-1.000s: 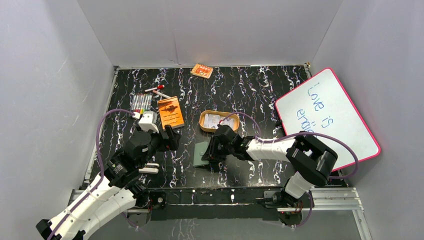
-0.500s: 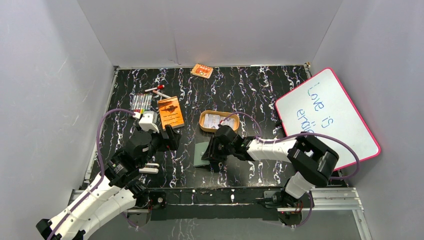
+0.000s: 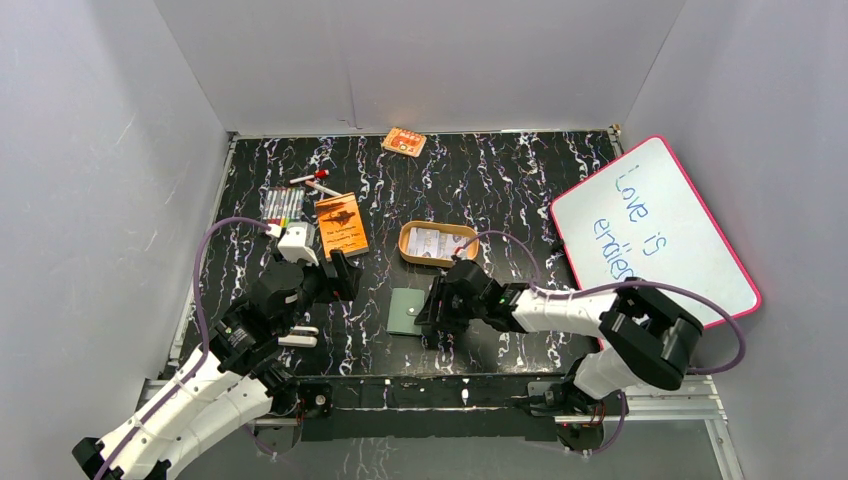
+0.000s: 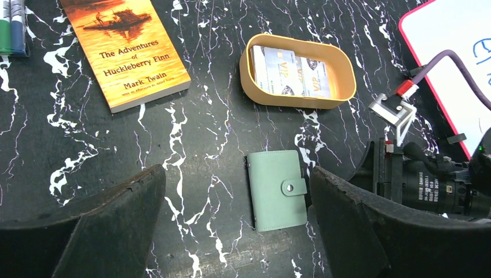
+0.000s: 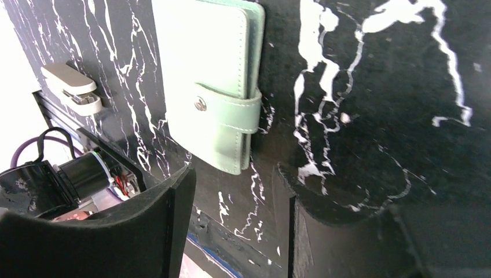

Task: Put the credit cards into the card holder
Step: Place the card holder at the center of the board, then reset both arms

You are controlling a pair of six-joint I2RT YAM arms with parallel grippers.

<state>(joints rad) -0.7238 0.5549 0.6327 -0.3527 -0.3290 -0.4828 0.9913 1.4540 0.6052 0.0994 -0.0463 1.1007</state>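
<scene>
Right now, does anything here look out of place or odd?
Only the whiteboard: it sits askew, overhanging the right edge of the table. The card holder lies flat, snapped shut; the credit cards sit in the tray.

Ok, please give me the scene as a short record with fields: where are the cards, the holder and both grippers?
card holder: closed, tab snapped, flat on the table
credit cards: inside the tan tray
left gripper: jaws wide open, empty
right gripper: jaws open, empty, beside the card holder
progress: no card in the holder yet
</scene>
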